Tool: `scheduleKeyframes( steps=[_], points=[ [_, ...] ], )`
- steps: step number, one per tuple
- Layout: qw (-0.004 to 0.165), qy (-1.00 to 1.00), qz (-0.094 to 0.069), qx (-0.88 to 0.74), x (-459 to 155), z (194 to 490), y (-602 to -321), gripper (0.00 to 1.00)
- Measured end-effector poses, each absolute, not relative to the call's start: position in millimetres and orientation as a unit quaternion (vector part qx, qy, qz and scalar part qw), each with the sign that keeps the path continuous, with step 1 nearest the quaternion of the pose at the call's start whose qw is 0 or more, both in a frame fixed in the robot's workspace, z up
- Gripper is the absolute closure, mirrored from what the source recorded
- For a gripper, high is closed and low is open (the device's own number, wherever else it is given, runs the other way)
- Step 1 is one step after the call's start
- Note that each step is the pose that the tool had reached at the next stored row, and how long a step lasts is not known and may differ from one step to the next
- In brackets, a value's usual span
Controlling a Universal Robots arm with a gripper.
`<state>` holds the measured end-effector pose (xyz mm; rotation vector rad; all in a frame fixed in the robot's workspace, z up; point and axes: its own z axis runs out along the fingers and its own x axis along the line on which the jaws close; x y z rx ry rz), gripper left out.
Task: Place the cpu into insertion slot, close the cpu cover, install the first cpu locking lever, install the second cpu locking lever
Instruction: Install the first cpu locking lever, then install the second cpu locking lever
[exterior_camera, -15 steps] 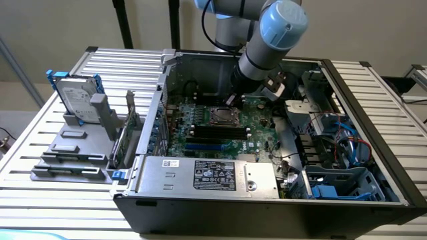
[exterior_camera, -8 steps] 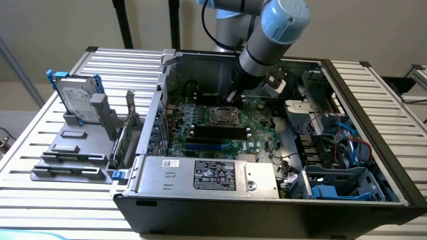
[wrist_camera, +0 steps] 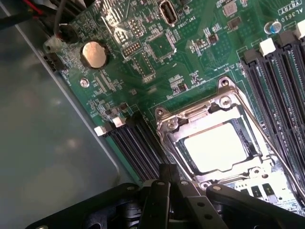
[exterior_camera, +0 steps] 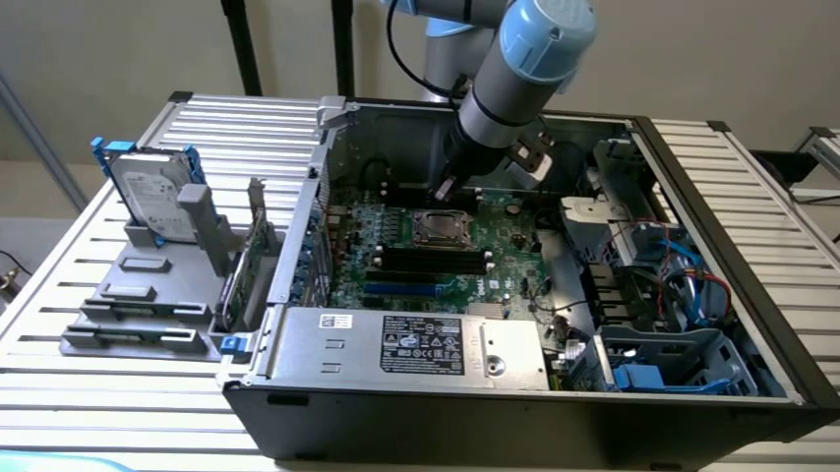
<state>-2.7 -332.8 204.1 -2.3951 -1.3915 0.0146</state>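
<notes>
The robot arm is reaching down into the open black computer case (exterior_camera: 525,418), which is lying on its side on the slatted metal counter (exterior_camera: 761,187), and its black gripper (wrist_camera: 167,183) is hanging just beside the socket with its fingers (wrist_camera: 162,200) pressed together and nothing showing between them. In the wrist view the small thin square cpu with its pale silvery face (wrist_camera: 215,147) is sitting inside the insertion slot (wrist_camera: 244,138), the dark square socket on the green circuit board (wrist_camera: 181,62). The cpu cover, a thin silvery metal frame plate with a square window (wrist_camera: 190,119), is lying down over the slot, so the chip is showing through its window. Long black memory strips (wrist_camera: 138,143) are running along both sides of the socket, and a round silver coin battery (wrist_camera: 94,54) is sitting on the board well apart from it. In the exterior view the gripper (exterior_camera: 447,187) is hovering at the far edge of the socket (exterior_camera: 440,228), the large grey labelled metal box (exterior_camera: 407,344) is lying along the near edge of the case, and a grey hard drive in a blue bracket (exterior_camera: 145,192) is standing upright on the counter toward the exterior view's left, well apart from the case opening.
</notes>
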Motion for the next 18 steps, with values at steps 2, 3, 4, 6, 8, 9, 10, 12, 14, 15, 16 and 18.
scheduleKeyframes(
  steps=[2, 3, 4, 6, 8, 9, 10, 12, 14, 15, 16, 18],
  points=[
    [0.185, -0.494, 0.005, -0.849, -3.0, 204.7, -333.5, 0.89],
    [0.185, -0.494, 0.005, -0.849, -3.0, 204.8, -333.5, 0.89],
    [0.185, -0.494, 0.005, -0.849, -3.0, 204.7, -333.5, 0.89],
    [0.185, -0.494, 0.005, -0.849, -3.0, 204.8, -333.5, 0.89],
    [0.185, -0.494, 0.005, -0.849, -3.0, 204.8, -333.5, 0.89],
    [0.185, -0.494, 0.005, -0.849, -3.0, 204.8, -333.5, 0.89],
    [0.185, -0.494, 0.005, -0.849, -3.0, 204.8, -333.5, 0.89],
    [0.185, -0.494, 0.005, -0.849, -3.0, 204.8, -333.5, 0.89],
    [0.185, -0.494, 0.005, -0.849, -3.0, 204.8, -333.5, 0.89],
    [0.185, -0.494, 0.005, -0.849, -3.0, 204.8, -333.5, 0.89],
    [0.185, -0.494, 0.005, -0.849, -3.0, 204.8, -333.5, 0.89],
    [0.185, -0.494, 0.005, -0.849, -3.0, 205.1, -334.3, 0.89]
  ],
)
